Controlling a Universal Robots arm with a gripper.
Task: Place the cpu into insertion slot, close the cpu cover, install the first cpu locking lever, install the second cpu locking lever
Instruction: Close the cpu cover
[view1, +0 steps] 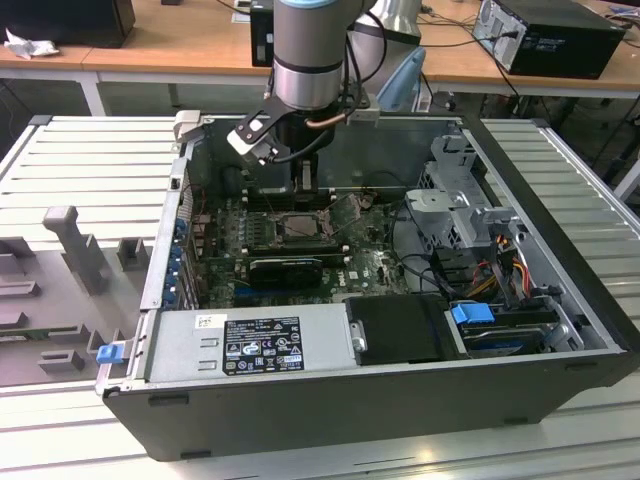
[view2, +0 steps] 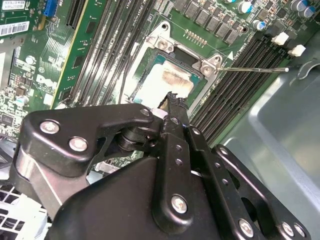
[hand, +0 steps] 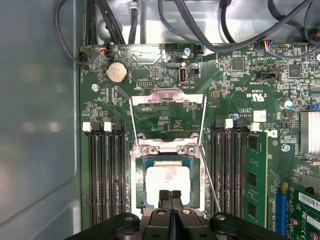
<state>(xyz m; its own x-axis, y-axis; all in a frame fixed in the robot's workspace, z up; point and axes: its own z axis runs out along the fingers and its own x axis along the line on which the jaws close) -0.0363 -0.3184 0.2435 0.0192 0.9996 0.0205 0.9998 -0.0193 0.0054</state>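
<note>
Cpu (hand: 168, 184) seated in the insertion slot (hand: 142, 172) at the middle of the green motherboard (hand: 150, 65), its pale metal top facing up and smeared with a duller patch, as I watch through both wrist views. The gripper (hand: 170, 196) stands over the edge of the cpu with its two black fingers (hand: 164, 196) pressed together and nothing between them. Whether the tips touch the chip's top or hover just above it I cannot tell.

The cpu cover (hand: 167, 96) is swung open, its thin silver frame lying back from the slot on the side away from the gripper, hinged at the slot's rim. One thin locking lever (hand: 210, 182) stands free, running out from a corner of the slot across the long black memory slots (hand: 227, 170). In the second wrist view the other lever (view2: 255, 70) pokes out past the board toward the grey case wall, and the gripper (view2: 172, 100) ends at the near edge of the cpu (view2: 162, 82). A round coin battery (hand: 116, 73) sits on the board beyond the open cover.

In the exterior view the arm (view1: 305, 50) reaches straight down into the open computer case (view1: 400, 405), which lies on its side on a slatted grey table (view1: 90, 160). The gripper (view1: 305, 185) is just above the slot, and a silver power supply box (view1: 250, 340) runs along the case's near edge.
</note>
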